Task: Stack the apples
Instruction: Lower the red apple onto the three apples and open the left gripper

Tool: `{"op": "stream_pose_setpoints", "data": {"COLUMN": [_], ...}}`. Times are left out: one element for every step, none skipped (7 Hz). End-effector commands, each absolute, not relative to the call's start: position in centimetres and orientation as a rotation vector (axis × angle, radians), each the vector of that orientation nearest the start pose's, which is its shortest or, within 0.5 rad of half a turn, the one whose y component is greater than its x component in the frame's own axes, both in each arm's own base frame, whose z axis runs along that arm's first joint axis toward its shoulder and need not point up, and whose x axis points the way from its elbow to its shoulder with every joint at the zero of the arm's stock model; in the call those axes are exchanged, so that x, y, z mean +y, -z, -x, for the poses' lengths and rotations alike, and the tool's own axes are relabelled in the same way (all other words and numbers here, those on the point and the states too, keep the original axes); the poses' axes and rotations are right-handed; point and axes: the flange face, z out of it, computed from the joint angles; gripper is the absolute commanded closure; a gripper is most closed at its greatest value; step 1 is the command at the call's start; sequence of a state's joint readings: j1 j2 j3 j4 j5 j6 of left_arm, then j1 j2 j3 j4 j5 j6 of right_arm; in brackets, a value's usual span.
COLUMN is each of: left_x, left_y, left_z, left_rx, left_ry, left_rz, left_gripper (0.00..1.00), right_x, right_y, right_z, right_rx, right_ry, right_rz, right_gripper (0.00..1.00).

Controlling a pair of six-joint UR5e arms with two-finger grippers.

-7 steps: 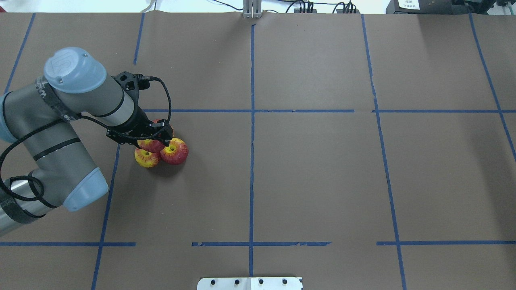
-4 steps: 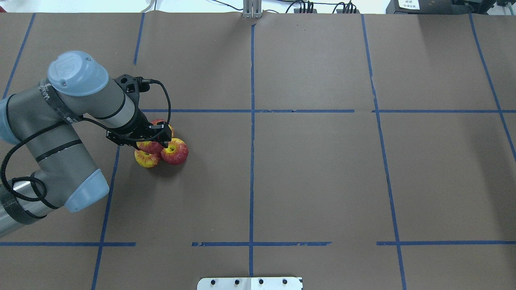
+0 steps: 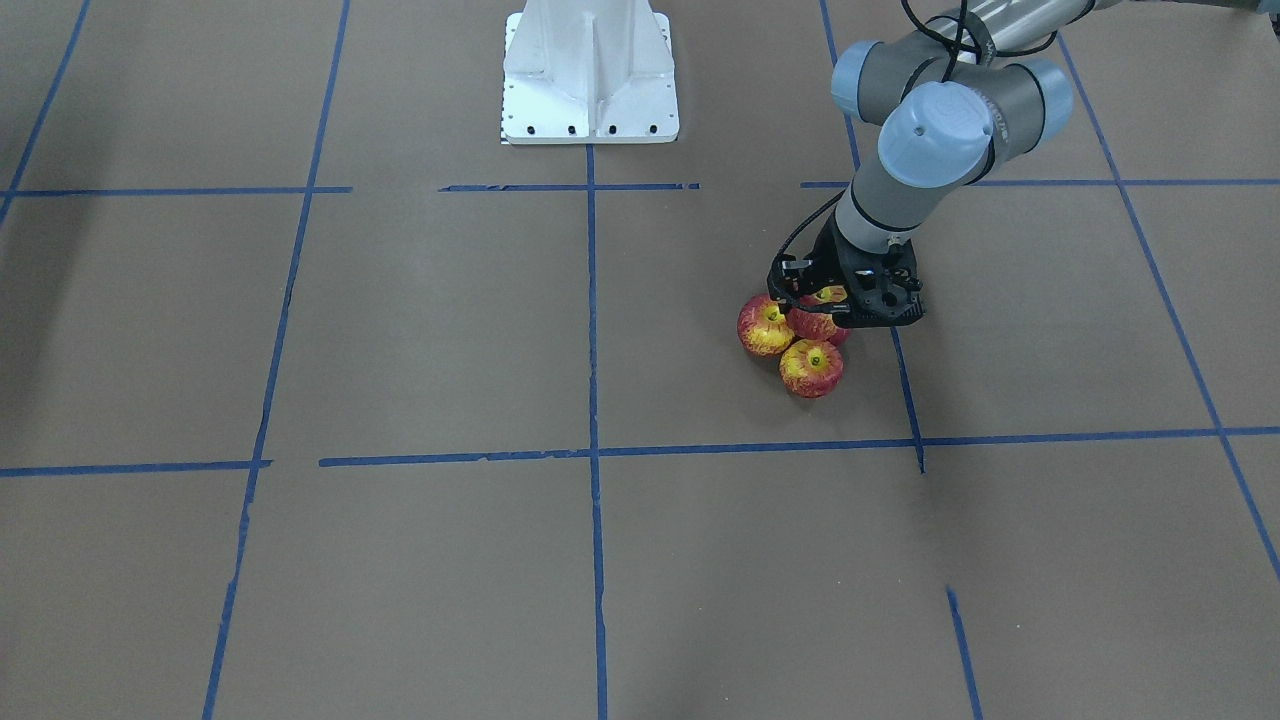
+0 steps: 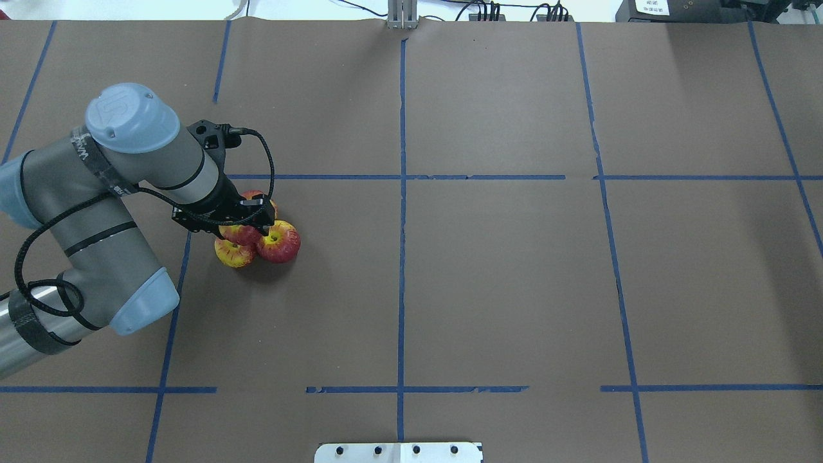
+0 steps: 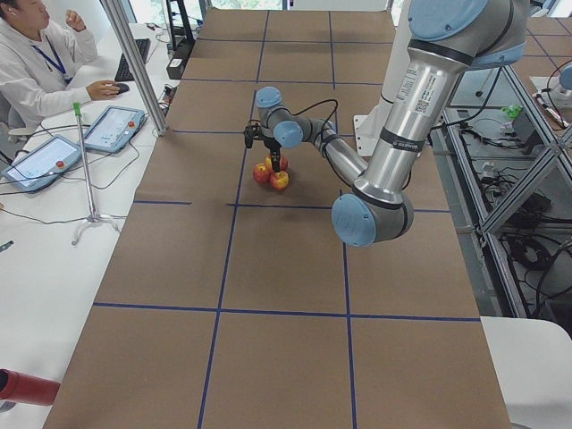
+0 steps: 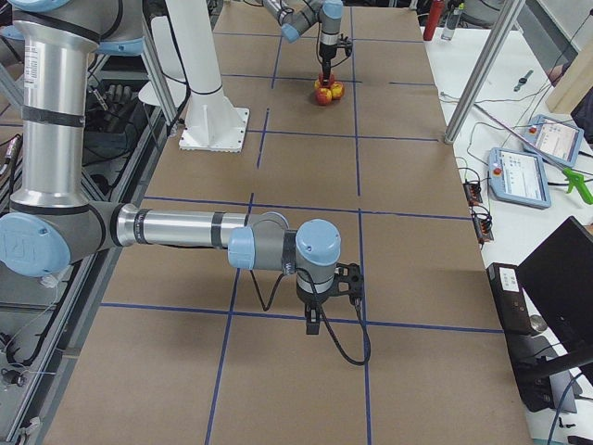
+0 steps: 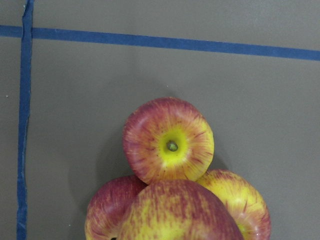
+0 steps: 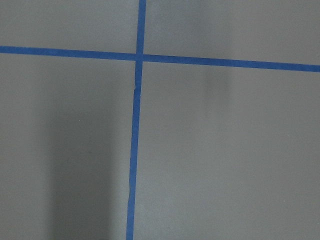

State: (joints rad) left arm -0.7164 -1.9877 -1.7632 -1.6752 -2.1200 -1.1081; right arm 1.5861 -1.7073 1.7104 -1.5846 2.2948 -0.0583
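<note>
Four red-and-yellow apples sit in one cluster at the left of the table. Three rest on the brown paper: one at the right [image 4: 280, 243], one at the front [image 4: 233, 254], and one at the back [image 4: 256, 196], half hidden by the gripper. The fourth apple [image 4: 239, 234] sits on top of them, also seen in the front view [image 3: 815, 328] and the left wrist view [image 7: 180, 212]. My left gripper [image 4: 244, 229] is over the cluster, shut on this top apple. My right gripper [image 6: 315, 324] hangs over bare paper far from the apples; I cannot tell whether it is open or shut.
The white robot base plate [image 3: 590, 70] stands at the table's middle near edge. Blue tape lines [image 4: 402, 257] divide the brown paper. An operator [image 5: 36, 71] sits beyond the table's far side with tablets.
My left arm's elbow has shifted slightly right and forward. The gripper has stayed over the cluster, and the apples have not visibly moved.
</note>
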Motion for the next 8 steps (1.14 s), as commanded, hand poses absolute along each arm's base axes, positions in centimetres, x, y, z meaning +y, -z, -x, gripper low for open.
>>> {"op": "stream_pose_setpoints", "data": {"left_x": [-47.26, -47.24, -47.09, -47.13, -47.13, -47.14, -47.11, -47.02], "left_y": [-32.80, -32.93, -33.06, -33.04, -33.04, -32.78, -32.83, -32.57], "left_z": [-41.89, -42.02, -42.28, -42.33, -42.33, -42.34, -42.30, -42.19], "left_rx": [0.866, 0.865, 0.862, 0.862, 0.862, 0.866, 0.864, 0.868], "left_ry": [0.042, 0.041, 0.036, 0.036, 0.036, 0.035, 0.036, 0.033], "left_rz": [0.052, 0.053, 0.057, 0.057, 0.057, 0.054, 0.053, 0.050], "left_gripper": [0.86, 0.78, 0.70, 0.46, 0.20, 0.00, 0.00, 0.00], "right_x": [-43.22, -43.22, -43.22, -43.22, -43.22, -43.22, -43.22, -43.22], "right_y": [-65.80, -65.80, -65.80, -65.80, -65.80, -65.80, -65.80, -65.80], "right_z": [-7.40, -7.40, -7.40, -7.40, -7.40, -7.40, -7.40, -7.40], "right_rx": [-0.724, -0.724, -0.724, -0.724, -0.724, -0.724, -0.724, -0.724], "right_ry": [0.037, 0.037, 0.037, 0.037, 0.037, 0.037, 0.037, 0.037], "right_rz": [-0.016, -0.016, -0.016, -0.016, -0.016, -0.016, -0.016, -0.016], "right_gripper": [0.00, 0.00, 0.00, 0.00, 0.00, 0.00, 0.00, 0.00]}}
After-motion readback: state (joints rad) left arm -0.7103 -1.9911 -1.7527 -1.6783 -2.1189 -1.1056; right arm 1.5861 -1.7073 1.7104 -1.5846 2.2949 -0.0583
